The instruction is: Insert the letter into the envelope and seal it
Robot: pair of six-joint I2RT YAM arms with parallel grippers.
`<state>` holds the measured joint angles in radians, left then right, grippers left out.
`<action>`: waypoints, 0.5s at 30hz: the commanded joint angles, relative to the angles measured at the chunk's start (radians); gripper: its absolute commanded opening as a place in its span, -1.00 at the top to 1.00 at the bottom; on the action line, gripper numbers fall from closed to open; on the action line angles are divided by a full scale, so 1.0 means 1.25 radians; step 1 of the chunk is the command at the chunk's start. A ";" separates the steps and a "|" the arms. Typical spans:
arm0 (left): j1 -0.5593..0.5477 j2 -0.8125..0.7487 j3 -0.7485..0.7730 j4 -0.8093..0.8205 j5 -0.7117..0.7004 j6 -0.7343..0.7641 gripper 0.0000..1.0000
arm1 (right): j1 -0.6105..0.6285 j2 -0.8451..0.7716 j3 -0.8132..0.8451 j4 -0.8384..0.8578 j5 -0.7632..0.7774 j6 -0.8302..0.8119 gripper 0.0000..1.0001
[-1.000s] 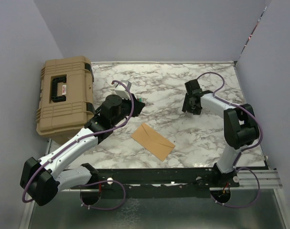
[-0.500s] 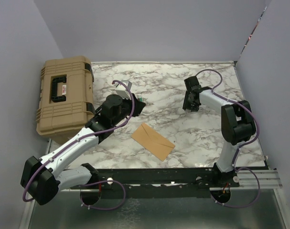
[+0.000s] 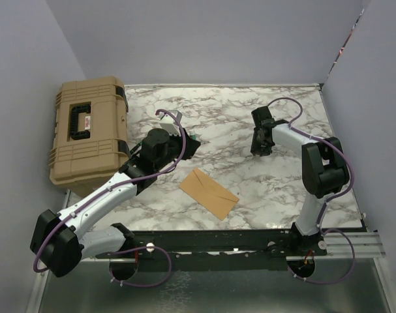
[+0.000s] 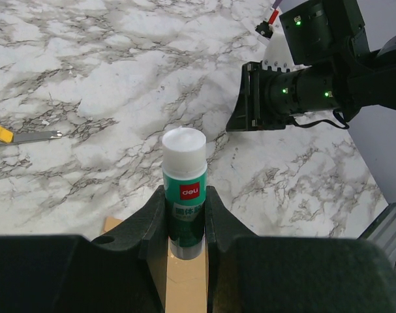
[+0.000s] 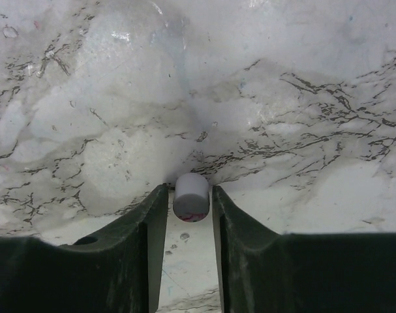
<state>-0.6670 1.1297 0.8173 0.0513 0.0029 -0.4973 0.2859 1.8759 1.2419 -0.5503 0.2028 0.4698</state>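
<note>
Two grips: left fingers (image 4: 152, 225) clamped the glue stick (image 4: 183, 195); right fingers (image 5: 152, 235) flanked its cap (image 5: 191, 195), hold unclear. Envelope (image 3: 209, 193) lay lower-centre on the table (image 3: 250, 117). Sealing step, seemingly; next, glue must reach it.

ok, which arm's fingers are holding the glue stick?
The left fingers: they clamp the green-labelled glue stick with the white top. The right fingers flank only a small pale cylinder.
</note>
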 commanded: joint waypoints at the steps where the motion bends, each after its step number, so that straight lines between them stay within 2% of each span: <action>1: 0.002 0.000 0.019 0.022 0.028 -0.001 1.00 | -0.007 -0.008 -0.006 -0.014 -0.003 0.005 0.36; 4: 0.003 -0.002 0.017 0.024 0.031 0.004 1.00 | -0.008 -0.022 -0.006 -0.017 0.003 0.008 0.75; 6: 0.002 0.001 0.020 0.030 0.040 0.019 1.00 | -0.008 -0.042 -0.009 -0.019 0.006 0.010 0.91; 10: 0.003 0.012 0.030 0.061 0.077 0.062 1.00 | -0.008 -0.098 -0.010 -0.040 -0.008 0.012 0.98; 15: 0.002 0.045 0.041 0.141 0.135 0.123 1.00 | -0.008 -0.211 -0.036 -0.079 -0.080 0.015 0.99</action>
<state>-0.6670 1.1488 0.8280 0.1123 0.0830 -0.4309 0.2855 1.7359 1.2289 -0.5873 0.1825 0.4782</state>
